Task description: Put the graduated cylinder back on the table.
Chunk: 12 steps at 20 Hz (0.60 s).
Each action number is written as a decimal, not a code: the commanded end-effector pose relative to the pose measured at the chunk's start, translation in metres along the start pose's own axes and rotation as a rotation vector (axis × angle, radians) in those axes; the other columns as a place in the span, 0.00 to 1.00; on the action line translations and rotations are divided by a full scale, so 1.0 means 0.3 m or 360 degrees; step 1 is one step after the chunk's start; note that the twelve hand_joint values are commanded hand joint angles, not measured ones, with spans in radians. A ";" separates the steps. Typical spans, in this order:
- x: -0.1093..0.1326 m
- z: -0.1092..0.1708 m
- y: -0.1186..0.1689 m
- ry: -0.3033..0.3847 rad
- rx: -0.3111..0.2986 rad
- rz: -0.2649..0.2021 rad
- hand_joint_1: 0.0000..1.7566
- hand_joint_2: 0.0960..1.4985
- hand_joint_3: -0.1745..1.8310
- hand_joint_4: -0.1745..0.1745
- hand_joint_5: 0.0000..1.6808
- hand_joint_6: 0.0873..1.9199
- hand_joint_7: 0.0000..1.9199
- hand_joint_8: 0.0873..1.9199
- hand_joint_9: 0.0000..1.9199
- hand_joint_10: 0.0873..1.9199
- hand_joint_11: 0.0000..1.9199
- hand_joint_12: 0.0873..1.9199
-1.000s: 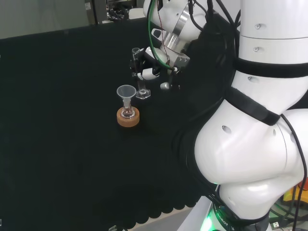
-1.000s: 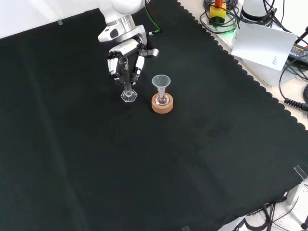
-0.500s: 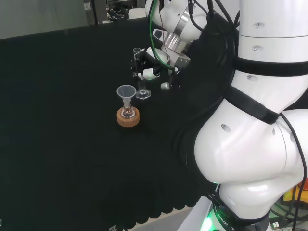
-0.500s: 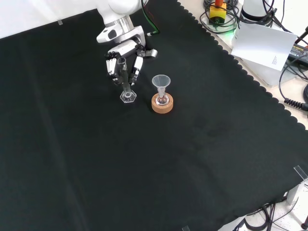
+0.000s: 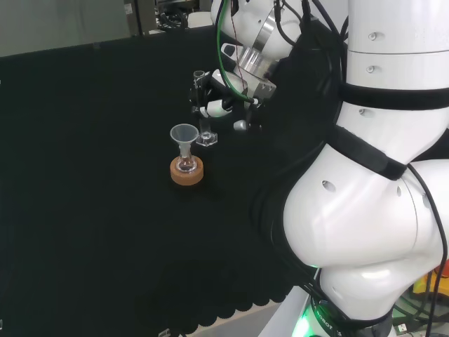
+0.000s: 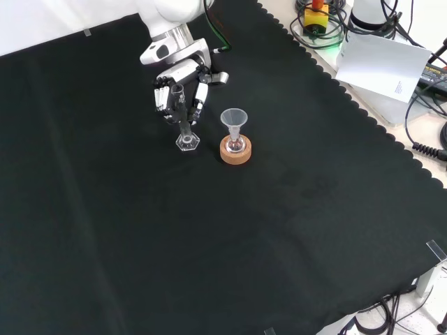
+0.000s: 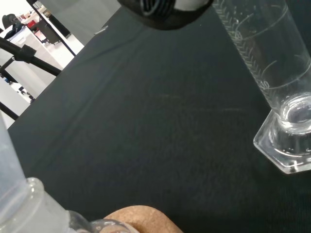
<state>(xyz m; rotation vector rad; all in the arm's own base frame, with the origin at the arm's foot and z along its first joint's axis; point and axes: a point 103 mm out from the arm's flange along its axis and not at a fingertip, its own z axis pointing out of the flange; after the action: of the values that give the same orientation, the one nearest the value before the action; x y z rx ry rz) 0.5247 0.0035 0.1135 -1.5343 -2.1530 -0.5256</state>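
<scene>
The clear graduated cylinder point(image 6: 185, 131) stands upright on the black cloth on its hexagonal foot point(image 5: 206, 138), and the wrist view has that foot point(image 7: 284, 145) flat on the cloth. The hand point(image 6: 179, 89) hangs over the cylinder's upper part, fingers point(image 6: 160, 98) bent and closed round the tube. In the head view the hand point(image 5: 219, 98) is just right of the tube. One dark fingertip point(image 7: 165, 9) lies against the glass.
A small flask with a clear funnel point(image 6: 234, 117) sits on a cork ring point(image 6: 236, 152), to the cylinder's right in the front view and nearer in the head view point(image 5: 186, 172). The cloth's scalloped edge point(image 6: 363, 115), a paper sheet and cables lie far right.
The hand has stayed in place and its fingers are still closed round the tube. The cylinder stays standing in the same spot.
</scene>
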 end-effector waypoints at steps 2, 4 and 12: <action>-0.004 -0.005 -0.007 0.0001 0.0016 -0.0002 0.66 0.76 0.09 0.01 0.53 0.57 0.50 0.34 0.70 0.00 0.56 0.44; -0.004 -0.008 -0.010 -0.0006 0.0017 0.0000 0.65 0.76 0.09 0.00 0.53 0.57 0.51 0.30 0.70 0.00 0.56 0.44; 0.000 -0.021 -0.015 0.0001 0.0084 -0.0030 0.68 0.72 0.02 0.33 0.49 0.37 0.43 0.28 0.64 0.00 0.46 0.51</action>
<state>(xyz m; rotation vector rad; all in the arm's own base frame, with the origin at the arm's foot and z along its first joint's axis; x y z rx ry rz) 0.5219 -0.0007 0.1170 -1.5087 -2.1648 -0.4908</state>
